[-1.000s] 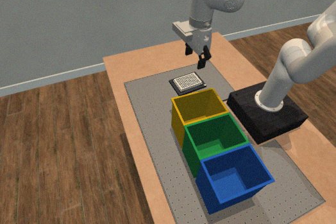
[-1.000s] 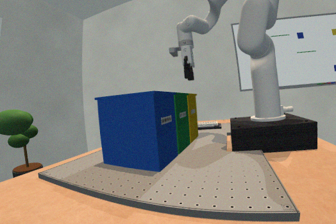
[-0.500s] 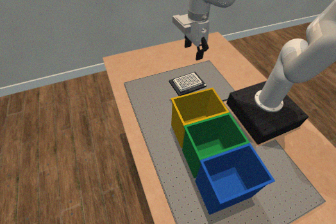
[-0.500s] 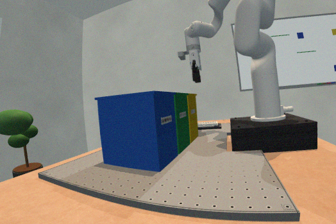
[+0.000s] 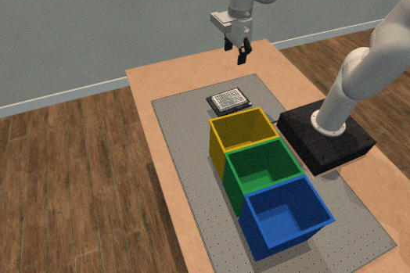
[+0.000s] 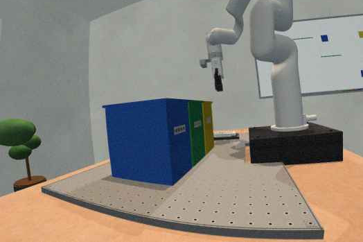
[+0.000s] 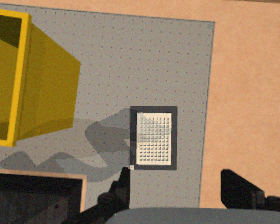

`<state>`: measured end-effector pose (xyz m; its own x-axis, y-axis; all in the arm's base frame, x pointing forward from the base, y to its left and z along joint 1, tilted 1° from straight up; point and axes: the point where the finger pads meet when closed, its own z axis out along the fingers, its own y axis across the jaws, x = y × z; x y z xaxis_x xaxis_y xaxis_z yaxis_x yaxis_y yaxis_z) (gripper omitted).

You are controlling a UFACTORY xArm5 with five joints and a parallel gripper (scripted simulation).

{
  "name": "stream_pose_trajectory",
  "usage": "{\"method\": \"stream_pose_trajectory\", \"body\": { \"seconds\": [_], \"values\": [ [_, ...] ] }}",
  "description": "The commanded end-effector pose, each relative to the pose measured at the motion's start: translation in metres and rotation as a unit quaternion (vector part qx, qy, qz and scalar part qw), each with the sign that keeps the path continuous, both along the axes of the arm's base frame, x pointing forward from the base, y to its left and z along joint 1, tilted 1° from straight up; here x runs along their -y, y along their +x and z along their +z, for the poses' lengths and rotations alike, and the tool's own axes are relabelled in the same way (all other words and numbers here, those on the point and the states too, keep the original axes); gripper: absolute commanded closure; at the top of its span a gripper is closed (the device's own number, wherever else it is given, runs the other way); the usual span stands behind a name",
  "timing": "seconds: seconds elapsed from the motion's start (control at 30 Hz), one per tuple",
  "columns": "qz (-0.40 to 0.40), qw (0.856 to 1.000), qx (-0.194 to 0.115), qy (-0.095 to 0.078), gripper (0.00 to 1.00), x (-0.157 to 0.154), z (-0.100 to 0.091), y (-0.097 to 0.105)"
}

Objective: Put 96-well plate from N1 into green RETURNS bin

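The white 96-well plate (image 5: 229,99) lies flat in its dark plate nest (image 5: 217,112) on the grey perforated mat, just beyond the yellow bin. It also shows in the wrist view (image 7: 154,138) and as a thin edge in the exterior view (image 6: 224,133). The green bin (image 5: 263,165) stands upright between the yellow bin (image 5: 242,129) and the blue bin (image 5: 287,214). My gripper (image 5: 235,51) is open and empty, high above the table, over the area around the plate. Its fingertips show at the bottom of the wrist view (image 7: 181,192).
The arm's black base (image 5: 325,141) sits right of the bins. All three bins stand upright in a touching row with labels on one side (image 6: 197,124). The mat's far edge lies just beyond the nest. A potted plant (image 6: 21,149) stands off the table.
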<state>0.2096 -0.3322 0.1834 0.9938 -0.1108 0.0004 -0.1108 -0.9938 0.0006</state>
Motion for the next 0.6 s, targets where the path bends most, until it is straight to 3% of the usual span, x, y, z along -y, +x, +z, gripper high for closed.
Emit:
{"method": "stream_pose_trajectory", "body": {
  "seconds": [0.0, 0.37, 0.57],
  "values": [
    [0.0, 1.0, 0.001, -0.001, 0.0, 0.003, 0.001, 0.0],
    [0.0, 1.0, 0.001, -0.001, 0.0, 0.003, 0.001, 0.0],
    [0.0, 1.0, 0.001, -0.001, 0.0, 0.003, -0.009, 0.0]
  ]
}}
